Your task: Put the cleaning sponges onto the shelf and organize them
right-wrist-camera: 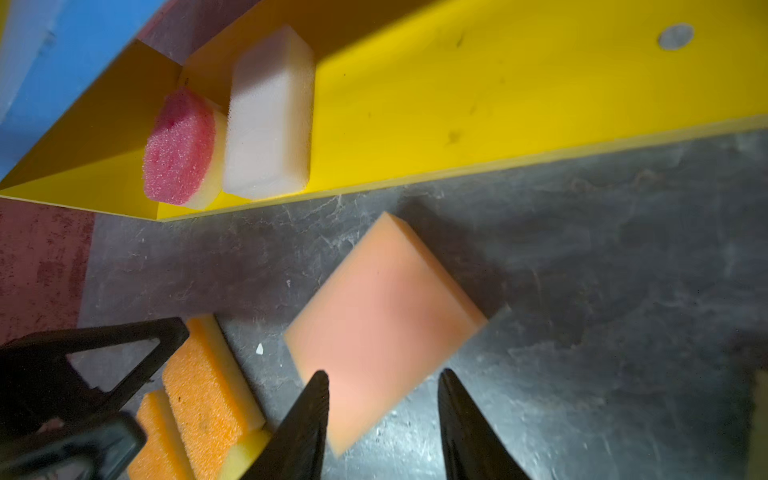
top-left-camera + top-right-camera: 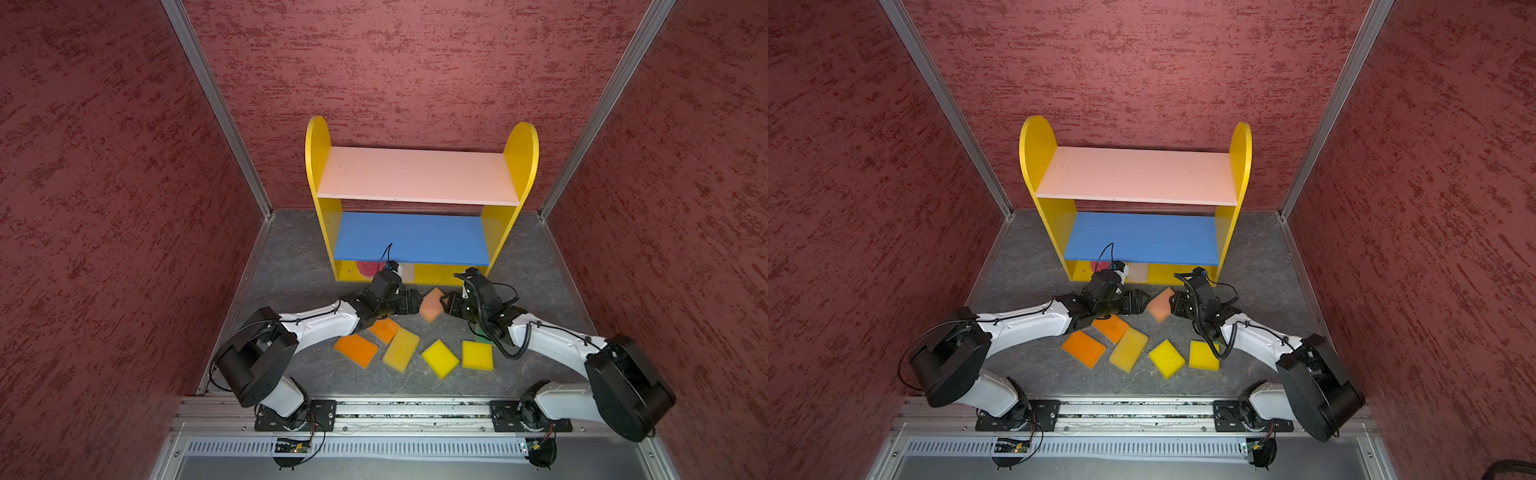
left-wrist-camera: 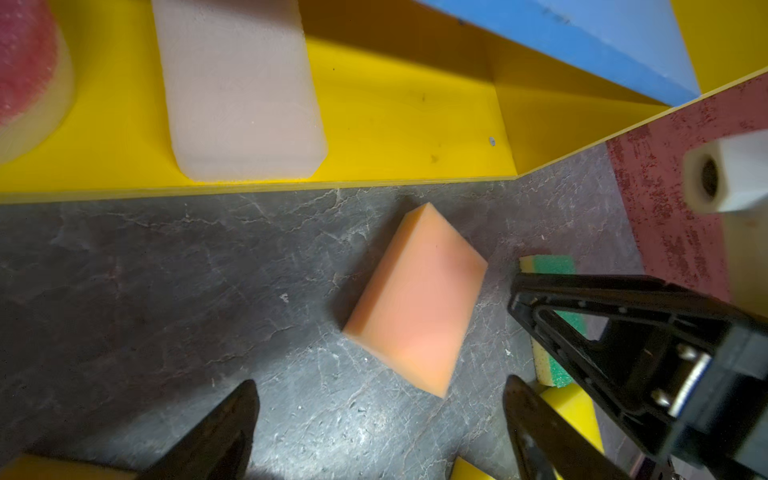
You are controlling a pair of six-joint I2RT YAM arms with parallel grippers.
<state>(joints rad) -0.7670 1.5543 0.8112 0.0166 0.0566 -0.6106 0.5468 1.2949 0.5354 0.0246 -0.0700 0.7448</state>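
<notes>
The peach sponge (image 2: 432, 304) is on the grey tabletop (image 2: 291, 270) in front of the shelf (image 2: 320, 166), between the two grippers. It lies flat, and it looks blurred in the right wrist view.

The left gripper (image 3: 380, 415) has its jaws spread wide and holds nothing; the peach sponge is just ahead of its fingertips. The right gripper (image 1: 382, 380) has its jaws partly apart. The near edge of the peach sponge reaches between them, but they do not clamp it.

On the yellow base board (image 3: 395, 124) of the shelf, near its left end, the round red-pink sponge (image 1: 178, 149) and the off-white sponge (image 1: 270, 120) lie a little apart.

Nearer to the robot, two orange sponges (image 2: 356, 350) and three yellow sponges (image 2: 440, 358) lie on the tabletop. The green-topped sponge (image 3: 548, 264) lies mostly under the right arm.
</notes>
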